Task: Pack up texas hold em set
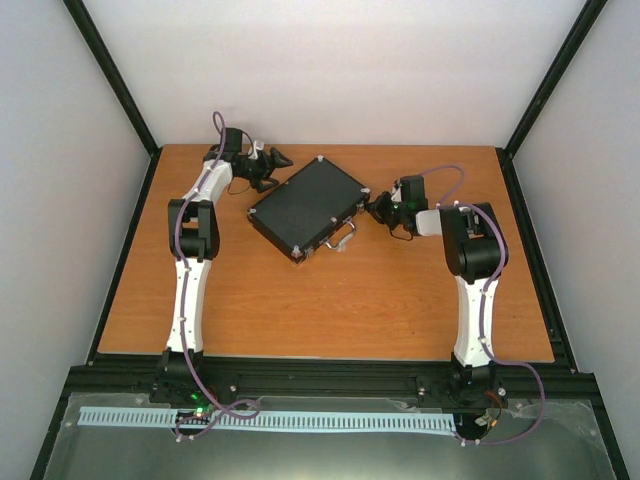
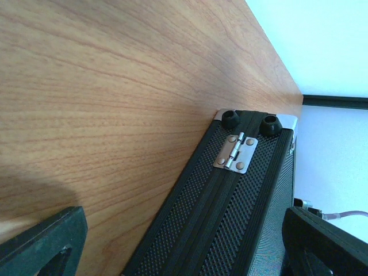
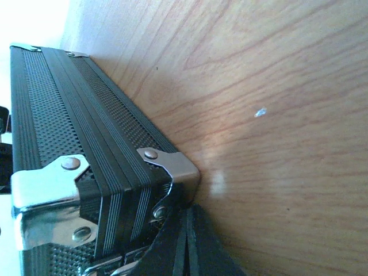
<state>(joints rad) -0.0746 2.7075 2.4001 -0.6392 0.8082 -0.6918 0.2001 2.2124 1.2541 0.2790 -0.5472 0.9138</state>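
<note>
The flat black case (image 1: 306,206) with silver corners lies closed on the wooden table (image 1: 330,310), turned diagonally, handle (image 1: 343,236) toward the near right. My left gripper (image 1: 268,166) is open at the case's far left edge, its fingers (image 2: 43,241) spread on either side of the hinged back wall (image 2: 230,195). A silver hinge (image 2: 236,153) shows there. My right gripper (image 1: 378,208) is shut, with nothing between its jaws. Its tips (image 3: 187,244) press against the case's silver right corner (image 3: 172,167). No chips or card decks are in view.
Black frame rails (image 1: 330,375) border the table at the near edge, and white walls enclose the cell. A perforated white strip (image 1: 260,420) lies below the arm bases.
</note>
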